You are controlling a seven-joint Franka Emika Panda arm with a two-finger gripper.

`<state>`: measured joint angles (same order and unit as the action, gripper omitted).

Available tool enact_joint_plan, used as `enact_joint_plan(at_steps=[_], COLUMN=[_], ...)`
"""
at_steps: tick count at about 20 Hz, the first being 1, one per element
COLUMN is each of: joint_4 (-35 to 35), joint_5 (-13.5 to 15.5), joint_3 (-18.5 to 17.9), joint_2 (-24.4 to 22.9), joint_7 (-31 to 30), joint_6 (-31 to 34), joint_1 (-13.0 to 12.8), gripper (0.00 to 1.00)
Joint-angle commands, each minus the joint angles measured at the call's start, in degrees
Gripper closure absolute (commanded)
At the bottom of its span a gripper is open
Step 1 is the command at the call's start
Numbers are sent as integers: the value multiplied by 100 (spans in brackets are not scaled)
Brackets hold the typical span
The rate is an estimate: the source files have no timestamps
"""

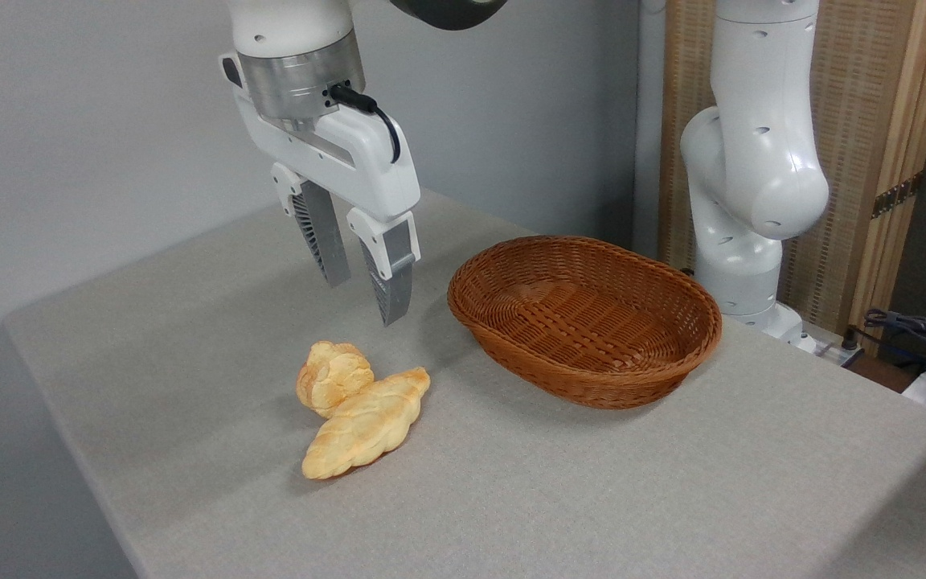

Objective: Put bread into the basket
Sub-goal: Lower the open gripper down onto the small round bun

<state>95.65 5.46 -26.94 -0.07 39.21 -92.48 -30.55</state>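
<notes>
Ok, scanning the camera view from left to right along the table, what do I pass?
Round bun → braided loaf, touching the bun, with the open claw hanging above them → empty wicker basket → robot base at the far right.

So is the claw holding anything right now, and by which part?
Nothing. The claw hangs open above the small round knotted golden bun, which lies on the grey table.

Single fixed view, raised, near, angled down across table

Bright even light, soft shadows
</notes>
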Motion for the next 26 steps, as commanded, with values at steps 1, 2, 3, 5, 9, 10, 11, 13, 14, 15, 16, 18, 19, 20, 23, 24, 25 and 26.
enact_joint_plan(at_steps=[1,2,3,5,9,10,11,13,14,15,16,18,19,20,23,24,25,26], joint_4=[33,33,33,33,33,42,94,147,217,270,401,586,656,744,850,850,850,859], joint_5=[-71,-72,-72,-71,-63,-63,-71,-72,-72,-72,-63,-63,-71,-72,-63,-63,-63,-63], joint_3=[-14,-4,-4,4,74,118,188,250,311,338,391,513,540,575,725,742,769,769], joint_2=[-54,-37,-28,-2,25,42,42,51,60,60,60,69,69,69,156,191,235,279], joint_7=[121,122,113,113,113,121,122,113,113,113,113,104,104,104,95,95,95,95], joint_6=[-25,-25,-25,-33,-42,-77,-164,-384,-533,-648,-892,-1183,-1254,-1377,-1588,-1624,-1694,-1738], joint_1=[-47,-47,-56,-73,-109,-109,-117,-117,-117,-117,-117,-117,-117,-117,-117,-117,-117,-117], gripper=[0,0,0,0,0,0,0,0,0,0,0,0,0,0,0,0,0,0])
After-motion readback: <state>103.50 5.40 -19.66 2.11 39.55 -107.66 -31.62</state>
